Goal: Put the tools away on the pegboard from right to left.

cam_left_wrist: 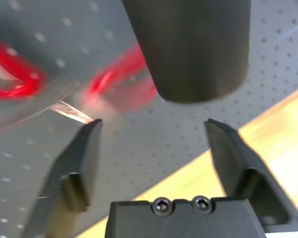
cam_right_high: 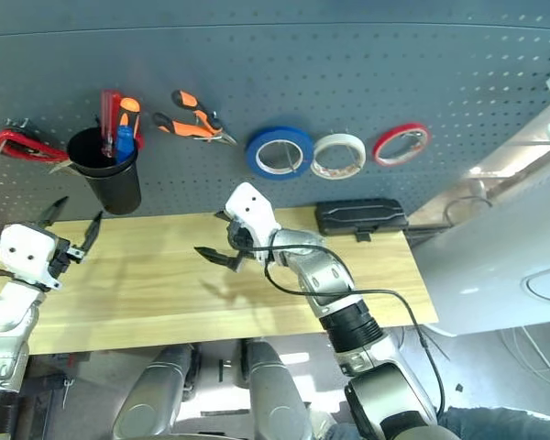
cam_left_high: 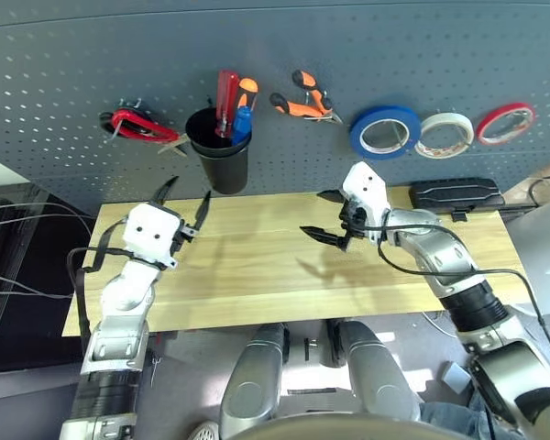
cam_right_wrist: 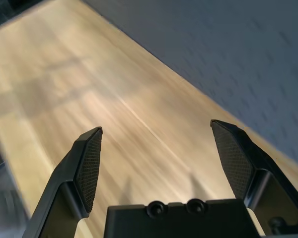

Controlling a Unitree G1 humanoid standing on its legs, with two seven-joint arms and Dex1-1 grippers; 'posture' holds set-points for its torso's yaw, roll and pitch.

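Note:
On the dark pegboard hang the wide blue tape roll, the orange-and-black pliers and the red-handled scissors. The blue-handled screwdriver stands in the black cup with a red and an orange one. My left gripper is open just below the cup and the scissors, nothing between its fingers. In the left wrist view the cup looms close and the scissors are behind it. My right gripper is open and empty over the wooden table.
A white tape roll and a red tape roll hang right of the blue one. A black case lies at the table's back right. Cables trail off the table's right end.

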